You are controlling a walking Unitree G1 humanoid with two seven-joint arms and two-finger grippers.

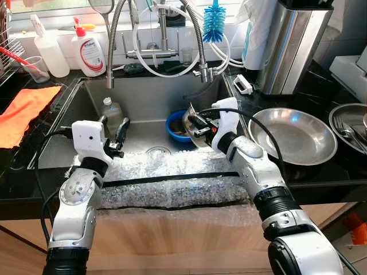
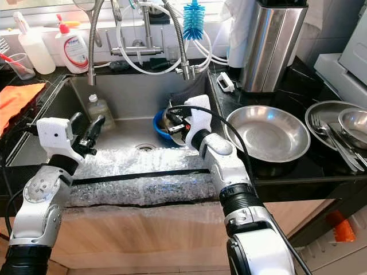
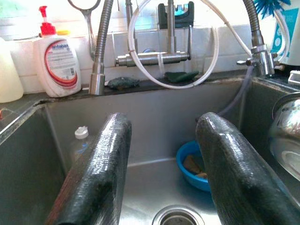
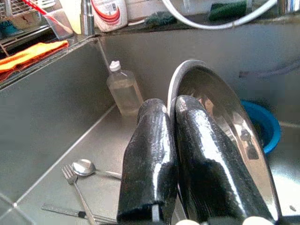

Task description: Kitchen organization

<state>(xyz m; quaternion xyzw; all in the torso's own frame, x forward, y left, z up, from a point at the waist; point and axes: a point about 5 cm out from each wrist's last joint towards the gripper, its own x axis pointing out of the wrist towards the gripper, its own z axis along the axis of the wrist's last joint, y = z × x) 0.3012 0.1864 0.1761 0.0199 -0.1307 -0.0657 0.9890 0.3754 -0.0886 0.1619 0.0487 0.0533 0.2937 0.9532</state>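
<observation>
Sink [image 1: 69, 123] set into the black worktop [image 1: 321, 172], seen from above. Your right tool [image 4: 169, 140] is clamped on the rim of a steel bowl [image 4: 220, 122], held tilted on edge inside the sink near its right wall, just beside a blue bowl [image 1: 175, 127]. Your left tool [image 3: 159, 168] hangs over the sink's left half, fingers [image 3: 101, 164] spread wide and holding nothing. A clear bottle [image 4: 124, 89] stands at the back wall; a spoon [image 4: 86, 168] and fork [image 4: 72, 180] lie on the sink floor.
</observation>
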